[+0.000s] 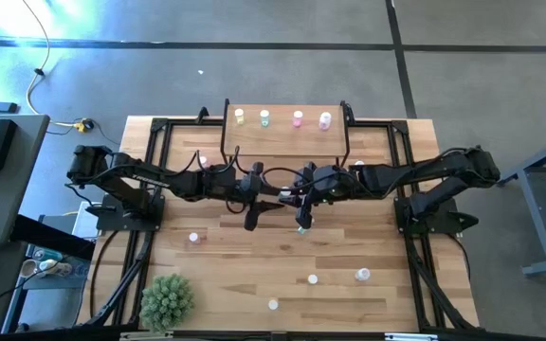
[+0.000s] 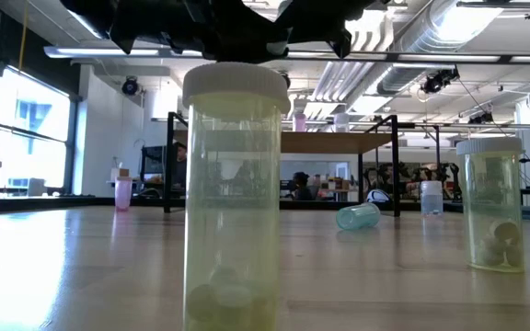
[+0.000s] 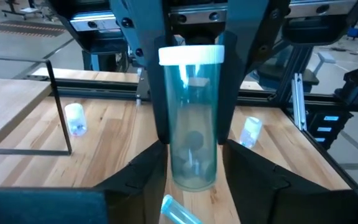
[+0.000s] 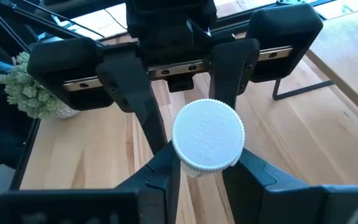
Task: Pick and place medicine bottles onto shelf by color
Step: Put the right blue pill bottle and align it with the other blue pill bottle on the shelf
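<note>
The wood-plank table [image 1: 349, 256] is seen from straight above, with the shelf [image 1: 287, 133] set at its far edge. Four small bottles are lined up on the shelf: a yellow bottle [image 1: 240, 116], a green bottle [image 1: 264, 117], a pink bottle [image 1: 298, 118] and a lavender bottle [image 1: 325, 120]. The left gripper [image 1: 251, 210] and the right gripper [image 1: 303, 214] are brought close together just in front of the shelf (their fingers cannot be made out). A spiky potted plant [image 1: 167, 299] is placed at the near left corner. Loose bottles [image 1: 362, 275] are scattered over the near boards.
</note>
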You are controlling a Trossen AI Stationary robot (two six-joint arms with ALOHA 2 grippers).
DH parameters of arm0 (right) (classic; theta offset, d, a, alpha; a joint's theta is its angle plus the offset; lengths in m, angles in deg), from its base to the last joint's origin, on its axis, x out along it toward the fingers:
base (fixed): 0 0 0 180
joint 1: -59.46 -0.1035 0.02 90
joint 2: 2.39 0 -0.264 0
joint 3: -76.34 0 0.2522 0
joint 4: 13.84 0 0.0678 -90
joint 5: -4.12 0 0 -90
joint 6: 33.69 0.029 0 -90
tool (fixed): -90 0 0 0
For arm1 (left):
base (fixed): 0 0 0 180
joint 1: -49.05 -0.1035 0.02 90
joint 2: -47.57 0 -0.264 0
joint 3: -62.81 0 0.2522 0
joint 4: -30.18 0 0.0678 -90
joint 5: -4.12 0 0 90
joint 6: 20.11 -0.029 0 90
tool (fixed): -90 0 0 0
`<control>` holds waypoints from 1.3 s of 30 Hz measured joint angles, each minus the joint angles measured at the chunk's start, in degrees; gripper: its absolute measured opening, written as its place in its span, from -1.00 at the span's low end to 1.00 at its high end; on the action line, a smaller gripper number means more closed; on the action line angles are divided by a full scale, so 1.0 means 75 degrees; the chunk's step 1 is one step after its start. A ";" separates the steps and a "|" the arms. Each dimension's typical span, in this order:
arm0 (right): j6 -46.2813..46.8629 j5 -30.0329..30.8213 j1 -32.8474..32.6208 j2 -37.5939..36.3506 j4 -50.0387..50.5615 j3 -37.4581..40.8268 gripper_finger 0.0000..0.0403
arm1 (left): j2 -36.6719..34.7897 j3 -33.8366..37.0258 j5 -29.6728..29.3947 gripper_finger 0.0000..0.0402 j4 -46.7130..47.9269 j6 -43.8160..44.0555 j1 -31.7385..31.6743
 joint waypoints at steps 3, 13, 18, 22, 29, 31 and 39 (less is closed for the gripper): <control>-0.0044 -0.0016 0.0000 0.0000 0.0000 0.0000 -0.55 | 0.0000 0.0000 0.0002 -0.44 0.0002 0.0003 0.0000; -0.0051 -0.0009 0.0000 0.0000 0.0045 0.0000 -0.55 | 0.0000 0.0000 0.0003 -0.53 0.0006 0.0009 0.0003; -0.0164 -0.0009 0.0000 0.0000 0.0050 0.0000 -0.55 | 0.0000 0.0000 0.0001 -0.51 0.0006 0.0004 0.0003; -0.0363 -0.0011 -0.0002 0.0000 0.0050 0.0000 -0.50 | 0.0000 0.0003 0.0000 -0.53 0.0006 0.0000 0.0003; -0.0390 -0.0011 -0.0003 -0.0006 0.0183 0.0009 -0.19 | 0.0000 0.0001 0.0020 -0.53 0.0014 0.0000 0.0006; -0.0391 -0.0009 0.0000 -0.0039 0.0346 0.0009 -0.10 | -0.0015 0.0003 0.0020 -0.53 0.0056 0.0000 0.0006; -0.0392 0.0000 0.0000 -0.0425 0.0518 0.0009 0.09 | -0.0487 0.0000 -0.0014 -0.53 0.0389 -0.0201 -0.0187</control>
